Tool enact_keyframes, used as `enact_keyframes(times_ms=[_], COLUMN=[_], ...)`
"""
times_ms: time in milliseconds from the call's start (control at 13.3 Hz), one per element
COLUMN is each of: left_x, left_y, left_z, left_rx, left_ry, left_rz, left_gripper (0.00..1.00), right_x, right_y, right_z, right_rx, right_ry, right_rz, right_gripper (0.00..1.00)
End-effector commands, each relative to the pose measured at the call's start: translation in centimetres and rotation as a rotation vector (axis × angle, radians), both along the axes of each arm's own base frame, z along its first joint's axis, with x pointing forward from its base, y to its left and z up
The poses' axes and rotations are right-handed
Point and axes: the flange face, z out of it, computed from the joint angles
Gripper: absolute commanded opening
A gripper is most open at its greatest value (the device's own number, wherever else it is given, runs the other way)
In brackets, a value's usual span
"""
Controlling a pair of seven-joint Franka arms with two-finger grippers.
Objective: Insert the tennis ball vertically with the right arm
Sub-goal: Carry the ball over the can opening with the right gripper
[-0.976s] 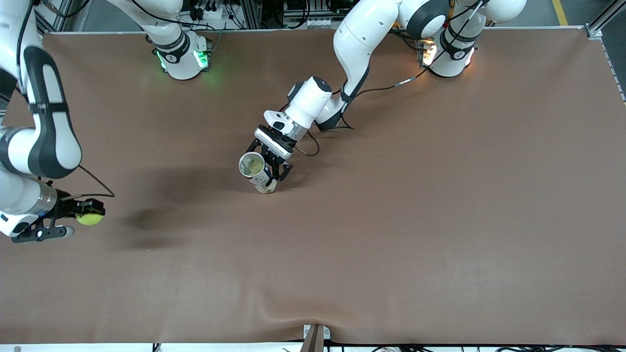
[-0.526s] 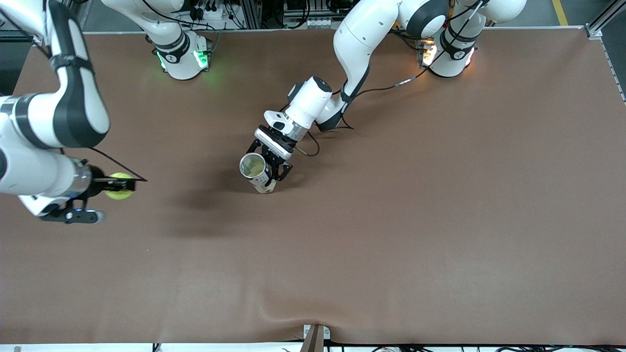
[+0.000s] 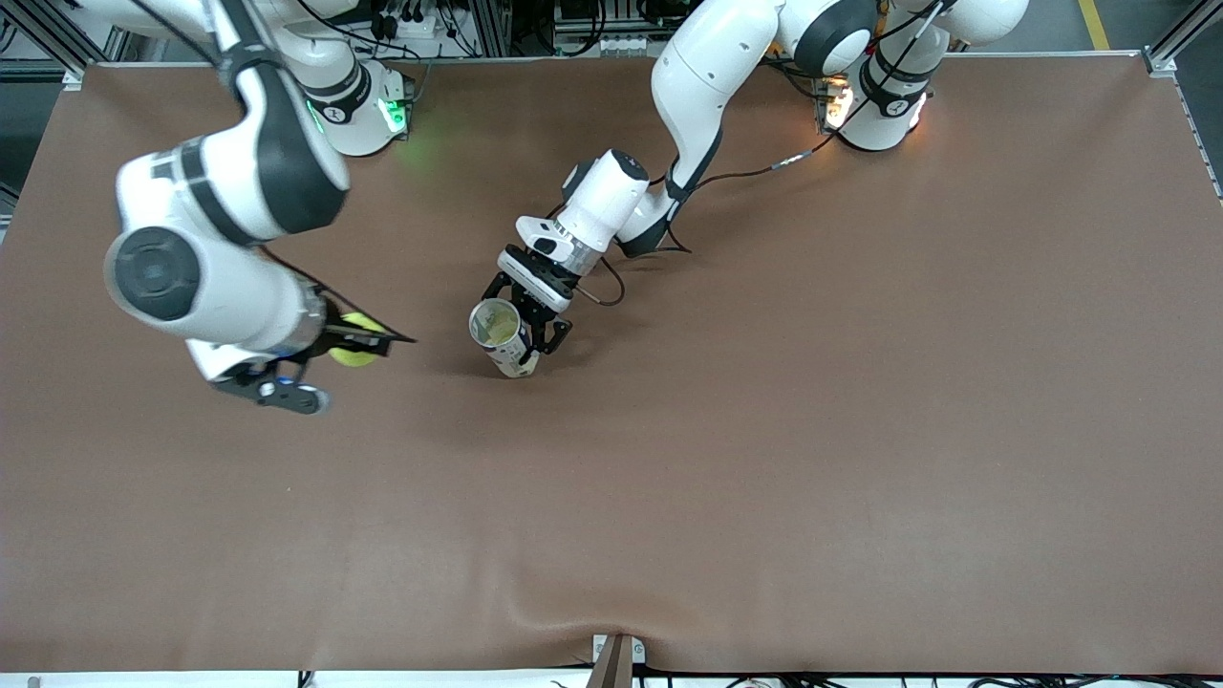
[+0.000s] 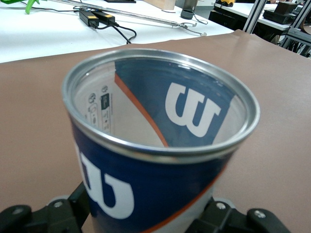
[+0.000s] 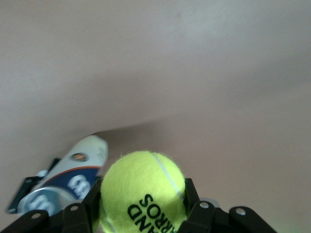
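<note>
Brown felt-like cloth covers the wide table [image 3: 860, 430], where two white jointed robot arms work from bases along one edge. Largest in view, the right arm [image 3: 220, 220], white with dark joint caps and a looping black cable, hangs above the cloth toward its own end of the table from the can. Its black two-finger right gripper [image 3: 368, 342] is clamped on a fuzzy yellow-green tennis ball [image 5: 144, 190] with a pale seam and black lettering, carried in the air beside the can and not yet over its mouth. At mid-table, the left gripper [image 3: 535, 334] is closed around the lower body of the open blue-and-white plastic tennis ball can [image 4: 160, 145], whose silver rim tilts toward the right arm's end. Judging by its nap, the ball should be light, springy and easy to grip; holding it across its widest part, as now, looks safest, since a squeeze off-centre could pop it free. The can's mouth looks only slightly wider than the ball.
</note>
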Motion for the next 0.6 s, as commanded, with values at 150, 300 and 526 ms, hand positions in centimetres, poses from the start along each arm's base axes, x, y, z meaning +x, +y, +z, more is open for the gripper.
enact_keyframes(times_ms=[150,300,526], left_x=[-0.1,-0.1,0.0], left_y=[-0.2,-0.2,-0.2], left_z=[-0.1,-0.1,-0.1], left_rx=[-0.009,-0.009,-0.009], left_ry=[0.002,0.002,0.003], left_rz=[0.012,0.012,0.013], left_gripper=[0.86,0.86,0.86], right_x=[-2.7,-3.9,-4.4], right_y=[8.2,11.2,12.4], right_z=[-0.7,-2.0,-4.9], right_rx=[0.008,-0.003,-0.008], right_ry=[0.002,-0.016,-0.029], right_rz=[-0.128,-0.165,-0.165], right_gripper=[0.00,0.00,0.00])
